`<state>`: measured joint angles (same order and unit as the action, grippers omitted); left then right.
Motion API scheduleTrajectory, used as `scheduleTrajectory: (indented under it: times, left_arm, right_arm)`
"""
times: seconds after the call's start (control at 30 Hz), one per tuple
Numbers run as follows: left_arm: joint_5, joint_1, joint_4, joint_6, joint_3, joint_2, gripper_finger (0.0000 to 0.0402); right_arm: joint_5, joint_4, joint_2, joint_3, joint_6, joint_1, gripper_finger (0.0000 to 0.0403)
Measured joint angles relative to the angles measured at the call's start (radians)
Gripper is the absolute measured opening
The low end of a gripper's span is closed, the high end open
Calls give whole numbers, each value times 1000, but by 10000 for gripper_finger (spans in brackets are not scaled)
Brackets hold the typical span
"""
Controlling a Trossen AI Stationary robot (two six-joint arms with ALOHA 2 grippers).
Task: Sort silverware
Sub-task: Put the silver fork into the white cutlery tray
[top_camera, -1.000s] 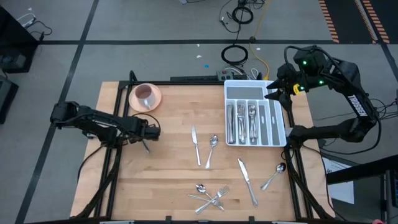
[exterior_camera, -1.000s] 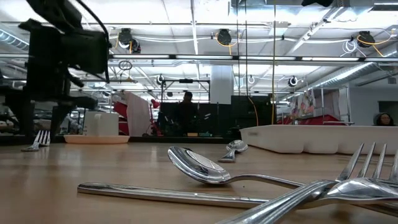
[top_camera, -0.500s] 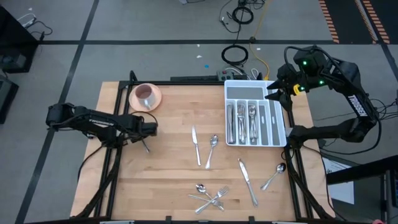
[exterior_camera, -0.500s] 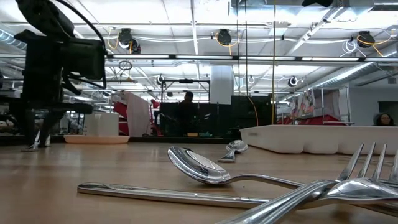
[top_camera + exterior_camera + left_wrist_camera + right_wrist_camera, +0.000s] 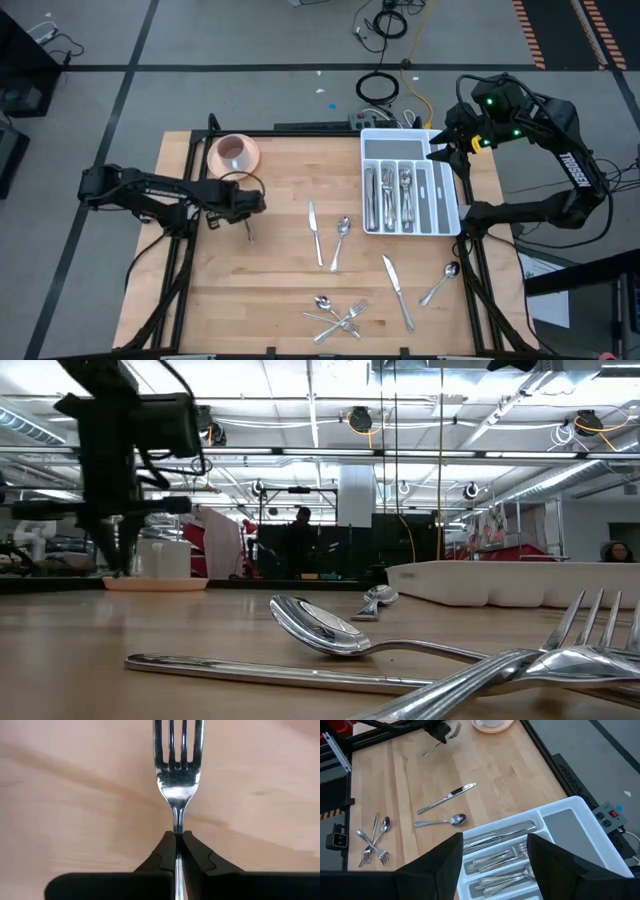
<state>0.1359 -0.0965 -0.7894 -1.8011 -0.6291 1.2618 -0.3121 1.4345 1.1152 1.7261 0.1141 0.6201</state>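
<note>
Moved toward the middle of the worktop [image 5: 280, 300] since before: left claw [image 5: 247, 212], now shut tight on a fork [image 5: 178, 767]. Right claw [image 5: 441, 150] wide, over the white tray [image 5: 452, 210]. More silverware [image 5: 336, 317] near the front edge.

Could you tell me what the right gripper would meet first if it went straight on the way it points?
Probably the worktop, left of the white divided tray: the right gripper, open, hovers at the tray's far end, pointing at a slant leftward across the compartments.
</note>
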Motion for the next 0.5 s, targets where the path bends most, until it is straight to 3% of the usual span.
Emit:
scheduleTrajectory:
  times: [0.2,0.37,0.5]
  left_arm:
    - [125,-13,152,51,-125,-1,11]
    - [186,-42,320,138,-238,45,10]
    - [188,-69,370,243,-375,149,10]
  right_arm:
    - [15,0,-2,-13,-11,0,212]
    - [208,38,0,-67,-24,0,212]
    - [291,65,-5,-131,-38,0,212]
